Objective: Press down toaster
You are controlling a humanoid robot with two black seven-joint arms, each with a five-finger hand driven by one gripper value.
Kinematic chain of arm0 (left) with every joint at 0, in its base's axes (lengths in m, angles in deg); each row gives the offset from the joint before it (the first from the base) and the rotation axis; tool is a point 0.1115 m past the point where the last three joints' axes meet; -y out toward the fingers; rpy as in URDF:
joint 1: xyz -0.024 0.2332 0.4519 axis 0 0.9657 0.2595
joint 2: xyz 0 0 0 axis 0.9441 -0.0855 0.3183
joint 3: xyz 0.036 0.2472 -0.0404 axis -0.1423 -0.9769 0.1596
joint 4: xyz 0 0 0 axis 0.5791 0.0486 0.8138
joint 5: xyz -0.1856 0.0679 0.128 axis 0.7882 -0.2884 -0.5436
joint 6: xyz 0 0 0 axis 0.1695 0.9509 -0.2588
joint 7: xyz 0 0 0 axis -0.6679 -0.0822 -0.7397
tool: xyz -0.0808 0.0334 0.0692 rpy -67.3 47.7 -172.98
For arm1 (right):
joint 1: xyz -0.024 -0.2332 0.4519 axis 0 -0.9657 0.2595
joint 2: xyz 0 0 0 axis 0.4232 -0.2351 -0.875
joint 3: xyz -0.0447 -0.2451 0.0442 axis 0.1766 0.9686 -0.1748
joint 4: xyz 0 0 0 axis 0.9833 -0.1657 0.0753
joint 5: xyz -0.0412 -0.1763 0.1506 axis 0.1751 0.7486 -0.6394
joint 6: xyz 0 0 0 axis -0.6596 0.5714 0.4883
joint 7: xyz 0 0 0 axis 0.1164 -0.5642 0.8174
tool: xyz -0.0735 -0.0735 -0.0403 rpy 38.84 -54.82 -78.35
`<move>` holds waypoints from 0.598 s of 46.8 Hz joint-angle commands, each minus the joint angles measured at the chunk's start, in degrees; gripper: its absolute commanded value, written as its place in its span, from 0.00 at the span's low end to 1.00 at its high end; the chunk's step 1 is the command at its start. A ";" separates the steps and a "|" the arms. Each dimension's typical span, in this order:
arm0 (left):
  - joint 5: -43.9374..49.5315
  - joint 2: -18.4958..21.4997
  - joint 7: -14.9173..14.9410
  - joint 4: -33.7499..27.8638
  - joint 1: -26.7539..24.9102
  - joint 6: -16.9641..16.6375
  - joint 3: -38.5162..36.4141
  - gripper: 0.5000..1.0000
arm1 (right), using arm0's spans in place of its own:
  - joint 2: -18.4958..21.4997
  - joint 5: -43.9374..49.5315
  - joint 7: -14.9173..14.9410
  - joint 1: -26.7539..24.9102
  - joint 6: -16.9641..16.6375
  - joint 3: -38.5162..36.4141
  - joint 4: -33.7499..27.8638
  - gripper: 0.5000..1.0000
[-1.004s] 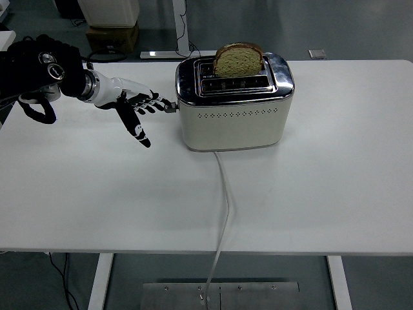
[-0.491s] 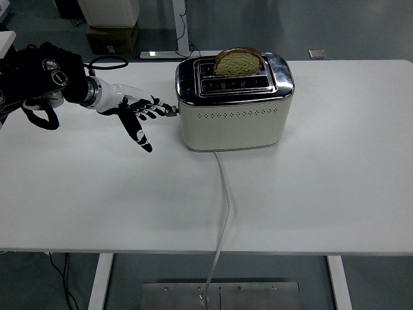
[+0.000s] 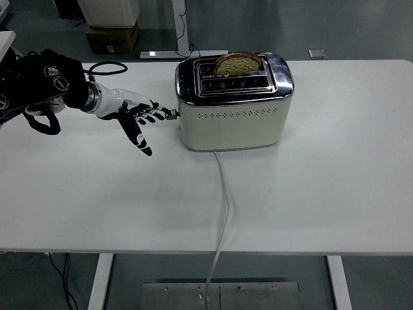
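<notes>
A cream and chrome toaster point(image 3: 233, 110) stands at the back middle of the white table point(image 3: 310, 194). A slice of bread point(image 3: 238, 63) sits low in its rear slot, only its top showing. My left hand point(image 3: 147, 116) reaches in from the left with fingers spread, its fingertips point(image 3: 165, 112) on the small lever point(image 3: 173, 115) at the toaster's left end. The thumb points down toward the table. The right arm is out of view.
The toaster's white cord point(image 3: 224, 206) runs from its front base over the table's near edge. A black cable loop point(image 3: 106, 65) sticks out from my left wrist. Boxes point(image 3: 113, 35) stand on the floor behind the table.
The bread has sunk lower into the slot. My left hand and the lever have moved down a little at the toaster's left end.
</notes>
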 commanded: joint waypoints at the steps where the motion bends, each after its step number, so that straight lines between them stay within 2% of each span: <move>1: 0.01 -0.42 0.00 0.32 0.27 0.05 0.00 1.00 | 0.00 0.00 0.00 -0.09 -0.01 0.00 0.00 1.00; 28: 0.18 -1.57 -0.35 2.34 2.20 -0.47 0.35 1.00 | 0.00 0.00 0.00 -0.18 -0.01 0.00 0.00 1.00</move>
